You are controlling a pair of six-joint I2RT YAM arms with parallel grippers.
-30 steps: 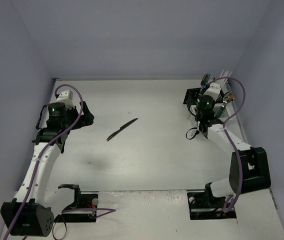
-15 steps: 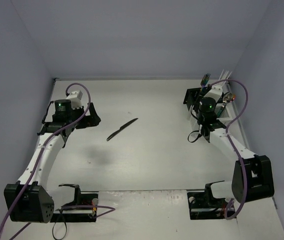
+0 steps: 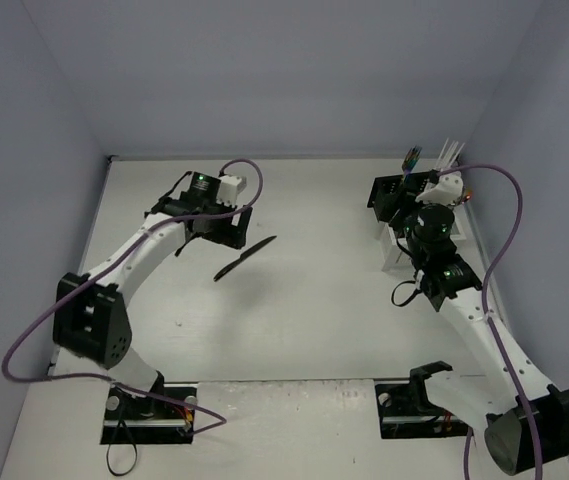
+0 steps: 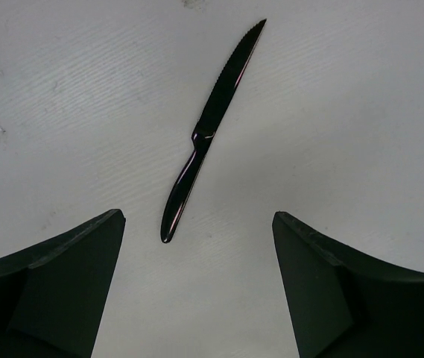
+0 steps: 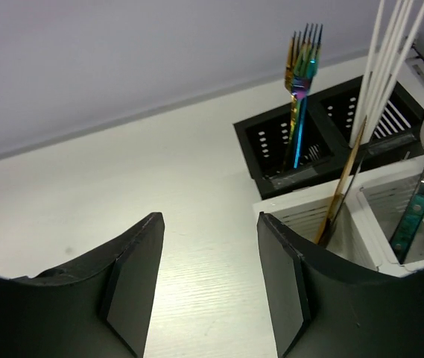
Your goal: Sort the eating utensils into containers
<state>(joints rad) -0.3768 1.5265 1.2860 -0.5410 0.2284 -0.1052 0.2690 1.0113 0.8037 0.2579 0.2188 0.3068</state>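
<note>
Left wrist: one knife (image 4: 210,138); left gripper (image 4: 197,221), right gripper (image 5: 208,220) released; black caddy (image 5: 265,145), perhaps two forks (image 5: 303,56).

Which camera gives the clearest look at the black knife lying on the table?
Left wrist: the black knife lies whole and close, serrated edge and handle distinct. Top external shows the knife only as a small dark sliver on the table. Right wrist misses it entirely.

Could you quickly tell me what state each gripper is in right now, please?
Left gripper: open, holding nothing, with the black knife lying on the table below it.
Right gripper: open, holding nothing.
</note>
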